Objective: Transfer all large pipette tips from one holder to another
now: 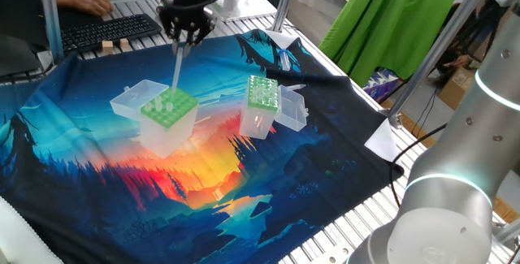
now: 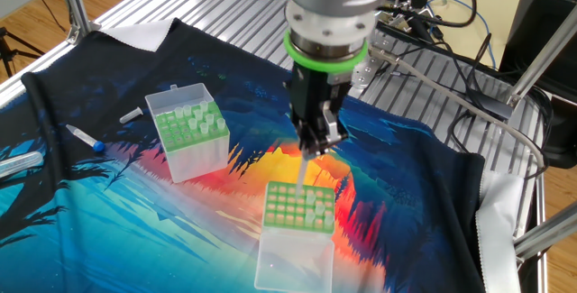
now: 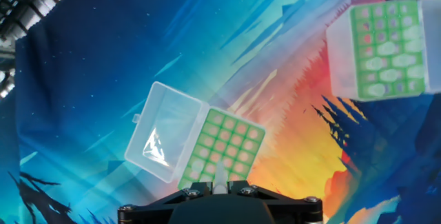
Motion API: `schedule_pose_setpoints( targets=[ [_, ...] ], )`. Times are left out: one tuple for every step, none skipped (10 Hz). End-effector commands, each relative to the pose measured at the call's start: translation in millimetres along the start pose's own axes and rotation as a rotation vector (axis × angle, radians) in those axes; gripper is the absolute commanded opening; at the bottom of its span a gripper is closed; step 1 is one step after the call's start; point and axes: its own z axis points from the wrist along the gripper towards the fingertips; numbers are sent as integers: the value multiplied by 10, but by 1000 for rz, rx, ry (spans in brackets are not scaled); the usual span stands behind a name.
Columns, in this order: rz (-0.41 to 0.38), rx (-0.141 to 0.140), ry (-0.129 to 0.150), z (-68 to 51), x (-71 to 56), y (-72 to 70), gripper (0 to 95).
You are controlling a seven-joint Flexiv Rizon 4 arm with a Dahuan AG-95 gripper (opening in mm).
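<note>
1. Translucent whitish pipette tip (image 1: 177, 67) clamped upright in the pincer (image 2: 315, 151), wide end up between the fingers, narrow end hanging just above the wide-holed box.
2. Light-green top plate on that clear box (image 1: 169, 108), hinged lid (image 3: 163, 133) thrown open flat beside it; directly under the pincer in the hand view.
3. Second clear box (image 2: 187, 132) with green plate well apart on the cloth, several whitish tips (image 2: 200, 116) standing upright in its holes, lid open behind.
4. Printed cloth (image 1: 106, 191) of blue trees and orange sunset spread over the ribbed metal tabletop (image 2: 144, 4).
5. Small capped tube (image 2: 83, 136) lying on the cloth near the second box.
6. Black keyboard (image 1: 110, 30) at the far edge, a person's hand (image 1: 91, 2) resting just behind it.
</note>
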Motion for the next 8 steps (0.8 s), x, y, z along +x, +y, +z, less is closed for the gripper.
schedule_pose_setpoints(
  targets=[
    [-75,11,1,-62,-113,-41,0],
    [-113,14,0,-68,-169,-63,0],
    [-178,16,-2,-53,-283,-110,0],
    [-213,18,-3,-30,-368,-146,0],
    [-248,19,-4,-5,-451,-181,0],
    [-269,19,-4,24,-512,-209,0],
    [-307,19,-4,82,-614,-259,0],
    [-332,19,-6,123,-691,-300,0]
  ],
)
